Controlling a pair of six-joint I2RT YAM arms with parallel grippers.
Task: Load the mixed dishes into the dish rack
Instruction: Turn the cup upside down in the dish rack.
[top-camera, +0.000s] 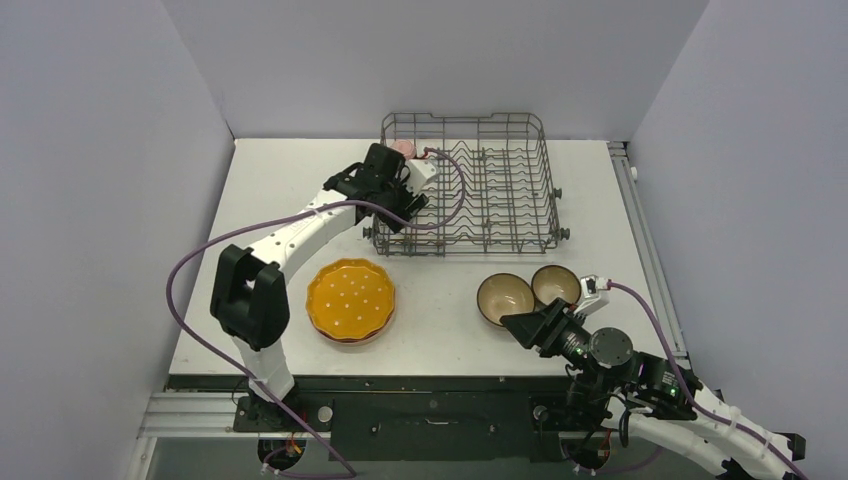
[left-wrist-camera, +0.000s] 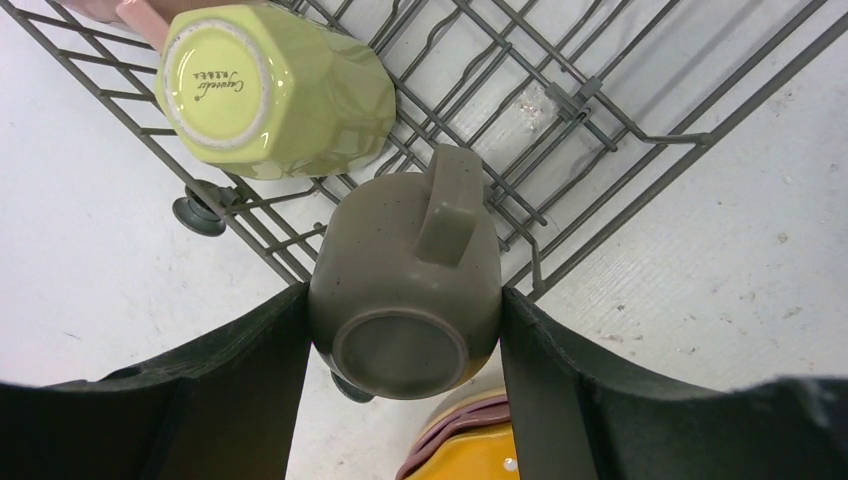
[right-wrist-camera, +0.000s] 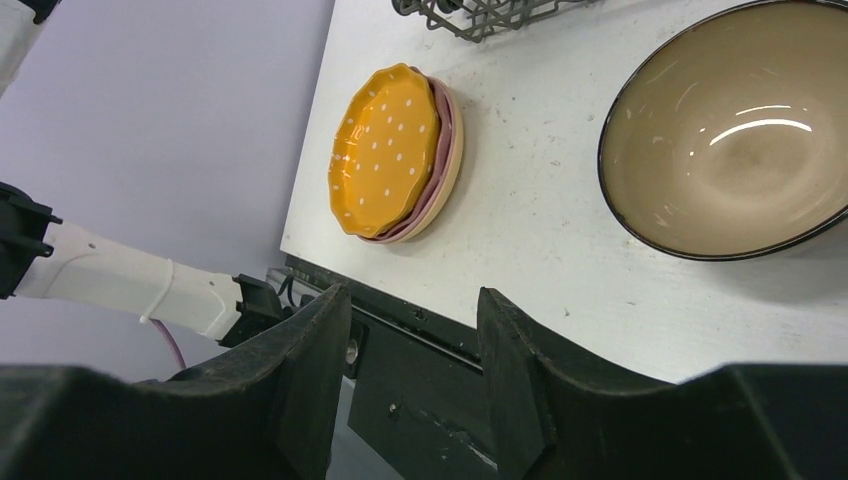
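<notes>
The left gripper (left-wrist-camera: 405, 300) clamps the grey cup (left-wrist-camera: 390, 260) bottom-up at the rack's (left-wrist-camera: 580, 97) corner, beside the yellow mug (left-wrist-camera: 270, 95); next, lower and release it among the tines. The right gripper (right-wrist-camera: 412, 340) hangs open, empty, near a bowl (right-wrist-camera: 730, 140)

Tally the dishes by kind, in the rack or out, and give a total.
Plates: 3, orange dotted plate stacked on mauve and beige-pink plates.
Mugs and cups: 3, pale yellow mug, pink mug, grey-olive cup held in the left fingers.
Bowls: 2, brown bowls.
Total: 8.
</notes>
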